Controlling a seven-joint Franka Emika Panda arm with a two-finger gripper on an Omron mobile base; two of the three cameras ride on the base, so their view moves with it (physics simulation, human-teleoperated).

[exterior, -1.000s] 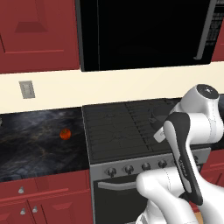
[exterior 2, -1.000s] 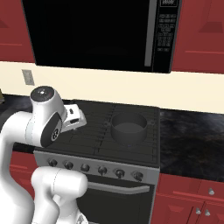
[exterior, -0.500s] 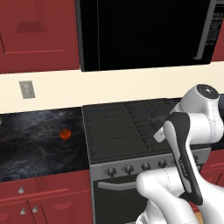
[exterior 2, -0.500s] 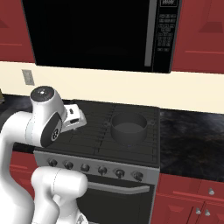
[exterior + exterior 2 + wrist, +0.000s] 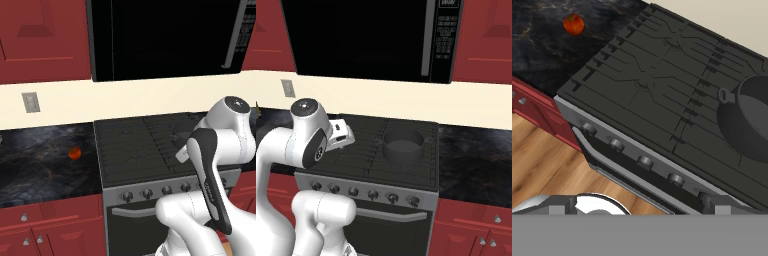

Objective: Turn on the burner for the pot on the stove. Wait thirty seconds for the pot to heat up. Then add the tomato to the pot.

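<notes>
The stove [image 5: 135,147] is a black gas cooktop with ribbed grates, and a row of dark knobs [image 5: 155,190] runs along its grey front. A dark grey pot [image 5: 402,146] stands on the right front grate; the hand view shows the pot [image 5: 751,122] at its right edge. The tomato [image 5: 74,153] lies on the black counter left of the stove, and the hand view has the tomato [image 5: 573,23] at its top left. My gripper [image 5: 343,139] hovers above the stove's left half, well apart from pot, knobs [image 5: 644,161] and tomato. Its fingers are not clear enough to judge.
A black microwave [image 5: 366,40] hangs over the stove, flanked by red cabinets [image 5: 42,40]. Black marble counter [image 5: 40,160] runs left, with more counter [image 5: 476,160] on the right. A wall outlet [image 5: 30,102] sits on the cream backsplash. Red drawers [image 5: 532,107] and wooden floor [image 5: 547,165] lie below.
</notes>
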